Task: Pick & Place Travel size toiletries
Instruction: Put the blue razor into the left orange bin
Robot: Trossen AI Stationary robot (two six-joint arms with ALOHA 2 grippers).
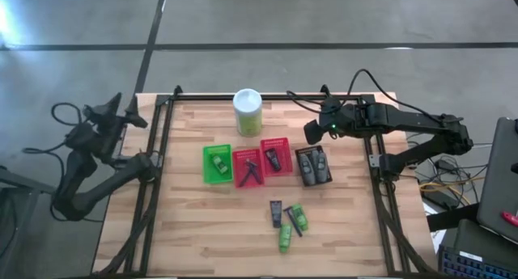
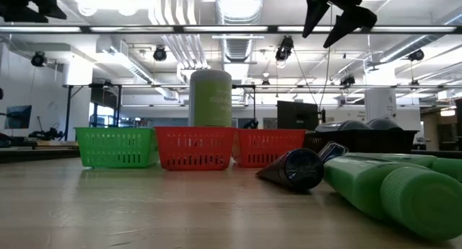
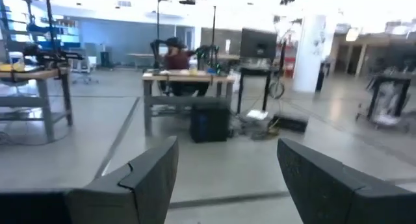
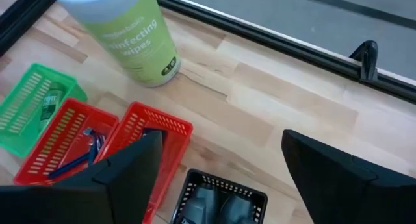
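Loose toiletries lie near the table's near edge: a black flat tube, two green mini tubes and a thin razor. In the low view the green tubes and the dark tube lie close. Others lie in baskets: a green tube in the green basket, razors in one red basket, a black tube in the other, grey bottles in the dark basket. My right gripper hovers open, high above the dark basket's far side. My left gripper is open, off the table's left.
A tall pale-green wipes canister stands behind the baskets near the far edge. A black frame rail borders the table. Bare wood lies left and right of the loose items. A person sits at a desk far off.
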